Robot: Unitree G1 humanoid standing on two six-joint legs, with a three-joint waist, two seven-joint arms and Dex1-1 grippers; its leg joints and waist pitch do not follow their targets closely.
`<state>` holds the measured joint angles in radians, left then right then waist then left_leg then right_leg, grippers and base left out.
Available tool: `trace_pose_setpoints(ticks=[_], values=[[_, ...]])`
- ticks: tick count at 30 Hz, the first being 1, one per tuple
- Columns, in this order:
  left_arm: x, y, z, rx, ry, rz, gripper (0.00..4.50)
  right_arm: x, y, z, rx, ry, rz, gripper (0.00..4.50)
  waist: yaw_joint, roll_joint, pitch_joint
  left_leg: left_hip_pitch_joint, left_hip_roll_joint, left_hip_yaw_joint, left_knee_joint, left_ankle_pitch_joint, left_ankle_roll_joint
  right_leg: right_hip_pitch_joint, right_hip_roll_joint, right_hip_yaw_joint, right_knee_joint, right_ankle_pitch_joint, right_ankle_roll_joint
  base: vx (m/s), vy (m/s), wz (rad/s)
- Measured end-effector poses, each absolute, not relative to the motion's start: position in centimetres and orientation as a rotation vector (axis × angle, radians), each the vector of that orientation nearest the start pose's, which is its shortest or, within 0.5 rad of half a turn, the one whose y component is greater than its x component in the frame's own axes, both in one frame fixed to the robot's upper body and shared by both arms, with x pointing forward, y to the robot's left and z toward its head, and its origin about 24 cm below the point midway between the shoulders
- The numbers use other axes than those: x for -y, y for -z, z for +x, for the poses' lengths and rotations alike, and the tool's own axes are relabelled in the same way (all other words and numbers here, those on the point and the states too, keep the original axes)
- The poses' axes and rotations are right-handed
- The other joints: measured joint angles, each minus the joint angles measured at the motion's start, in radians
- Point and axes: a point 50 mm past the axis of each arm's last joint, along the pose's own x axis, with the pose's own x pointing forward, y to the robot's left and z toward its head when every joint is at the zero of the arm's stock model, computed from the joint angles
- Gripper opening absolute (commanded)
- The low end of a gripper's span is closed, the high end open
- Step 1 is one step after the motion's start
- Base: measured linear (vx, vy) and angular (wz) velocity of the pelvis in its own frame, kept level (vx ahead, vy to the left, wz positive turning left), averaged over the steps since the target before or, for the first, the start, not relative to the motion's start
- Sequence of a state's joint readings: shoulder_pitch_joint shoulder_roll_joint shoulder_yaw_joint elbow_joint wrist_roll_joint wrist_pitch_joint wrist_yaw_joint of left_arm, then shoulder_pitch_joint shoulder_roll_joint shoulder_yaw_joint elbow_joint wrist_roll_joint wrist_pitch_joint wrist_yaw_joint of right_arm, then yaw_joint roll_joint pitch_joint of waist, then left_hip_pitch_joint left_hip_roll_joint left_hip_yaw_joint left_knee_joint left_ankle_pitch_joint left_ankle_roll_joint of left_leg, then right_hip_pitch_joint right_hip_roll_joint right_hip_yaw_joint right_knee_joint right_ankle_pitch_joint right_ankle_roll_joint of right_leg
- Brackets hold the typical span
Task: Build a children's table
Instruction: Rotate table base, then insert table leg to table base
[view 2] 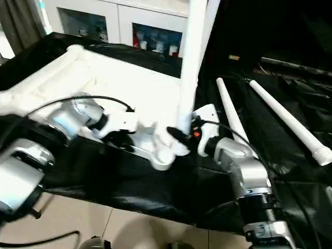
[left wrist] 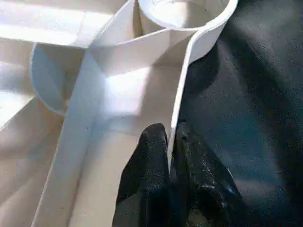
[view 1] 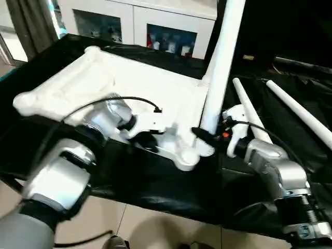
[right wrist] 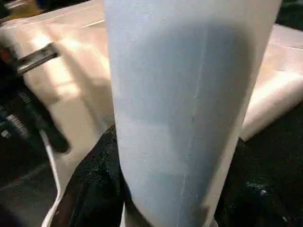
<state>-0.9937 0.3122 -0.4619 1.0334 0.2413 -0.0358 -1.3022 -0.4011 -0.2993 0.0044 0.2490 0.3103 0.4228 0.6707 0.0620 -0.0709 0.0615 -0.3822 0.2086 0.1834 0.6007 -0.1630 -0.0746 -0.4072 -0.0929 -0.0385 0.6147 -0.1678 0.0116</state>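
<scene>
The white tabletop (view 1: 129, 83) lies upside down on the black-draped work table, raised rim up. My left gripper (left wrist: 170, 137) is shut on the thin rim near the front corner socket (view 1: 187, 155), one black finger (left wrist: 147, 170) on each side of the wall. A long white leg (view 1: 220, 67) stands upright at that corner. My right gripper (view 1: 205, 136) is shut on its lower end, and its black fingers (right wrist: 90, 189) wrap the tube (right wrist: 189, 94). Two more white legs (view 1: 249, 114) (view 1: 301, 114) lie loose on the cloth to the right.
A white cabinet with glass doors (view 1: 135, 26) stands behind the work table. The black cloth (view 1: 155, 181) hangs over the front edge, with beige floor (view 1: 129, 223) below. A black cable (view 1: 104, 104) loops over my left wrist.
</scene>
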Motion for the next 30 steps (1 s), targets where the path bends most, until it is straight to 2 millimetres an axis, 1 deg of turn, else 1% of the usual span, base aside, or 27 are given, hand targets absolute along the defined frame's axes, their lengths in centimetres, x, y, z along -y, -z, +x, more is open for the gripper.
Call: trace_pose_setpoints(ticks=[2,4,8,13,17,19,21,23,28,30], values=[[-10.8,-8.2,36.1,-0.594,1.364,0.769,0.07,15.5,-7.4,31.6,-0.251,-0.713,0.105,1.91,-0.007,0.001,-0.001,0.003,0.000,0.000,0.000,0.000,0.000,0.001,0.000,0.000,0.000,0.001,-0.001,0.000,0.000,0.00],[-10.6,-7.8,36.0,-0.575,1.334,0.769,0.07,15.0,-7.4,31.7,-0.248,-0.722,0.111,1.90,-0.013,0.001,-0.001,0.005,0.000,-0.002,-0.001,0.000,0.000,0.001,0.000,-0.001,0.000,0.001,-0.001,0.000,0.000,0.00],[-10.6,-7.0,35.5,-0.553,1.282,0.750,0.00,15.4,-7.1,31.8,-0.258,-0.690,0.116,1.90,-0.021,0.002,-0.002,0.013,0.000,-0.004,-0.003,0.000,-0.001,0.006,0.000,-0.002,-0.001,-0.001,0.002,0.000,0.000,0.00],[-10.4,-6.3,35.8,-0.510,1.120,0.693,0.00,15.6,-7.6,32.4,-0.238,-0.647,0.148,1.90,-0.033,0.004,-0.004,0.014,-0.001,-0.008,-0.003,0.000,-0.001,0.005,0.000,-0.004,-0.005,-0.001,0.002,0.000,0.000,0.00],[-11.1,-5.9,35.5,-0.459,1.041,0.585,0.00,15.5,-7.4,32.4,-0.246,-0.641,0.160,1.90,-0.048,0.005,-0.004,0.014,-0.001,-0.016,-0.004,0.000,-0.001,0.004,0.000,-0.014,-0.018,-0.001,0.002,0.000,0.000,0.00],[-11.3,-5.6,35.1,-0.433,1.049,0.539,0.00,15.4,-7.2,32.4,-0.252,-0.636,0.166,1.90,-0.052,0.005,-0.004,0.012,-0.001,-0.018,-0.004,0.000,-0.001,0.004,0.000,-0.018,-0.022,-0.001,0.002,0.000,0.000,0.00],[-11.3,-5.3,34.4,-0.411,1.075,0.506,0.00,15.4,-7.0,32.4,-0.262,-0.631,0.171,1.90,-0.054,0.005,-0.004,0.011,-0.002,-0.017,-0.004,0.000,-0.001,0.003,-0.001,-0.017,-0.023,0.001,-0.001,0.000,0.000,0.00],[-11.4,-5.3,34.2,-0.404,1.100,0.524,0.00,15.0,-6.8,32.6,-0.270,-0.641,0.176,1.90,-0.053,0.005,-0.004,0.011,-0.002,-0.016,-0.004,0.000,-0.001,0.003,-0.001,-0.016,-0.022,0.002,-0.003,0.000,0.000,0.00],[-11.7,-5.5,33.8,-0.411,1.158,0.566,0.00,14.2,-7.9,33.5,-0.246,-0.675,0.158,1.90,-0.051,0.004,-0.005,0.012,-0.001,-0.015,-0.008,-0.001,-0.001,0.002,-0.001,-0.016,-0.019,0.004,-0.005,0.000,0.000,0.00],[-11.9,-5.6,33.7,-0.417,1.176,0.593,0.00,13.8,-8.1,33.8,-0.238,-0.692,0.143,1.90,-0.048,0.001,-0.007,0.013,-0.001,-0.014,-0.012,-0.001,-0.001,0.002,-0.001,-0.016,-0.018,0.004,-0.005,0.000,0.000,0.00]])
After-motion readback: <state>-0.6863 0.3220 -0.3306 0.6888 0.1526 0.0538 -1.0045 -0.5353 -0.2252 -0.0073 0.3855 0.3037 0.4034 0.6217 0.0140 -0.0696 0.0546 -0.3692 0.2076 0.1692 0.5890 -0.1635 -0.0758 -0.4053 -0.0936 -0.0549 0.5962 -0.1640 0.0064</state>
